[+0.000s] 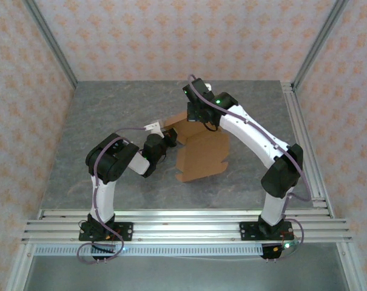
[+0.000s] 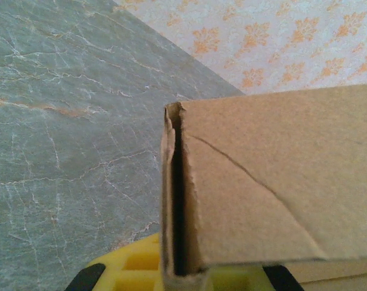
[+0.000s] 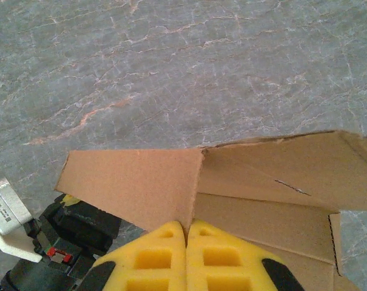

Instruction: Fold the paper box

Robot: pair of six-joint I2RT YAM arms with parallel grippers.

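Note:
The paper box point(image 1: 200, 154) is a tan cardboard sheet, partly folded, lying mid-table. My left gripper point(image 1: 169, 138) holds its left side. In the left wrist view the yellow fingers point(image 2: 128, 264) are clamped on a doubled-over wall of the paper box point(image 2: 274, 182), which stands upright. My right gripper point(image 1: 202, 121) reaches over the far edge of the sheet. In the right wrist view its yellow fingers point(image 3: 153, 254) are pressed together at the right gripper point(image 3: 187, 229), holding nothing, above a raised flap of the paper box point(image 3: 134, 182). The left gripper's black body point(image 3: 80, 221) sits below that flap.
The grey marbled table point(image 1: 110, 115) stretches around the box. Aluminium rails point(image 1: 183, 219) run along the near edge and a rail point(image 1: 301, 133) borders the right side. Patterned walls point(image 1: 171, 36) close in the back and sides.

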